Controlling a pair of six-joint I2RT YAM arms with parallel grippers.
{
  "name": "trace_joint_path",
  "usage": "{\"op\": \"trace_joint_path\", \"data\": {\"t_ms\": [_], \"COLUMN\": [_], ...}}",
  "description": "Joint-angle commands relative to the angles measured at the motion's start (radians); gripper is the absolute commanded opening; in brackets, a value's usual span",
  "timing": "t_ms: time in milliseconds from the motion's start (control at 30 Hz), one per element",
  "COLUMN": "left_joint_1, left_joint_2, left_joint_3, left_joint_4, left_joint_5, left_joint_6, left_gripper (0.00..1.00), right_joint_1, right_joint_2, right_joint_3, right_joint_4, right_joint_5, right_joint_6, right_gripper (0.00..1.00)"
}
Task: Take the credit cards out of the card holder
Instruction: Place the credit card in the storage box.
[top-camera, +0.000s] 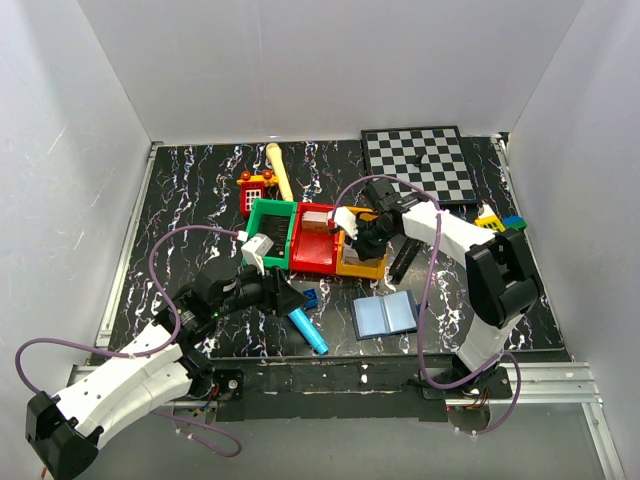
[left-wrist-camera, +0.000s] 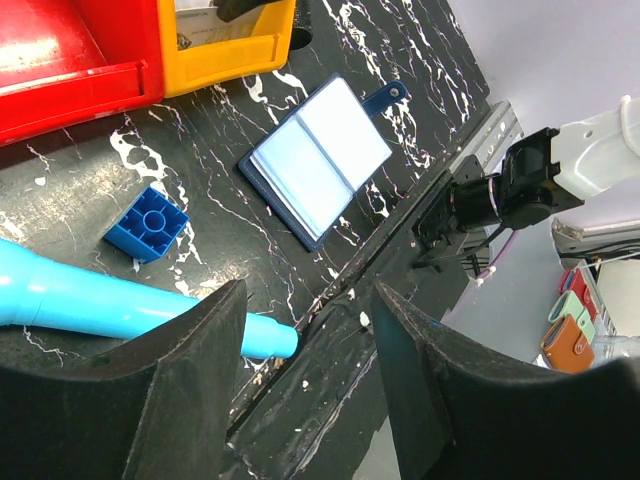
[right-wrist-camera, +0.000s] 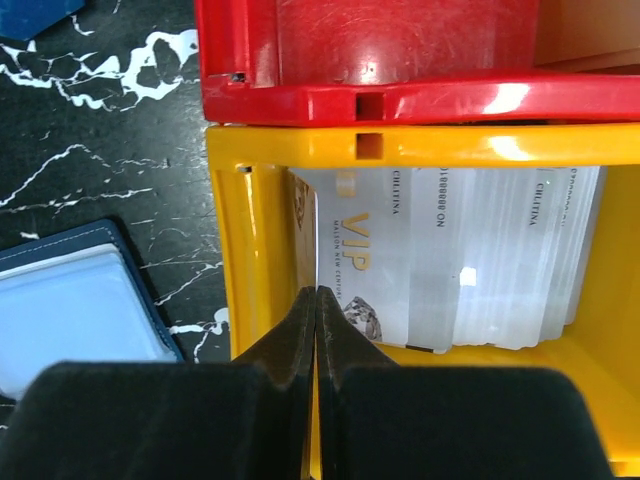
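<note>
Where the right gripper sits: lower middle of the right wrist view, tips over the near-left inside corner of the yellow bin.
Right jaws: closed, pads pressed flat together, a thin card's edge visible between them.
Yellow bin contents: pale cards lying flat, one marked VIP, just past the fingertips.
Red bin: butts against the yellow bin's far wall, rims touching.
Left gripper: half open, empty, low over the mat at the bottom of the left wrist view.
Under the left jaws: the narrow end of the cyan microphone, pointing into the gap.
Blue brick: just above the microphone, apart from it.
Card holder: lower centre-right of the top view, below the yellow bin and clear of it.
Holder look: lies open and flat, two light blue-grey panels with a centre fold, thin navy border, and a navy strap tab sticking out of one corner.
Holder edges: all four sides free, no bin, toy or gripper touching it; one corner also shows at lower left of the right wrist view.
Open room: bare marbled mat on every side of the holder; front rail near its lower corner.
Far side: chessboard at upper right of the top view, well apart.
</note>
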Motion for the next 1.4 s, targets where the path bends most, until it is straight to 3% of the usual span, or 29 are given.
{"op": "trace_joint_path", "data": {"t_ms": [0, 567, 1367], "left_joint_1": [0.005, 0.004, 0.004], "left_joint_2": [-0.007, 0.0, 0.008], "left_joint_3": [-0.013, -0.016, -0.02], "left_joint_4": [0.017, 0.02, 0.024], "left_joint_5": [0.01, 0.011, 0.016], "left_joint_6": [-0.003, -0.008, -0.011], "left_gripper": [0.52, 0.51, 0.51], "right_joint_1": [0.01, 0.033, 0.034], "right_joint_2": [0.041, 0.038, 0.055], "right_joint_3": [0.032, 0.012, 0.029], "right_joint_4": [0.014, 0.125, 0.166], "right_joint_5": [0.06, 0.212, 0.302], "right_joint_6": [0.02, 0.027, 0.046], "right_gripper": [0.01, 0.01, 0.01]}}
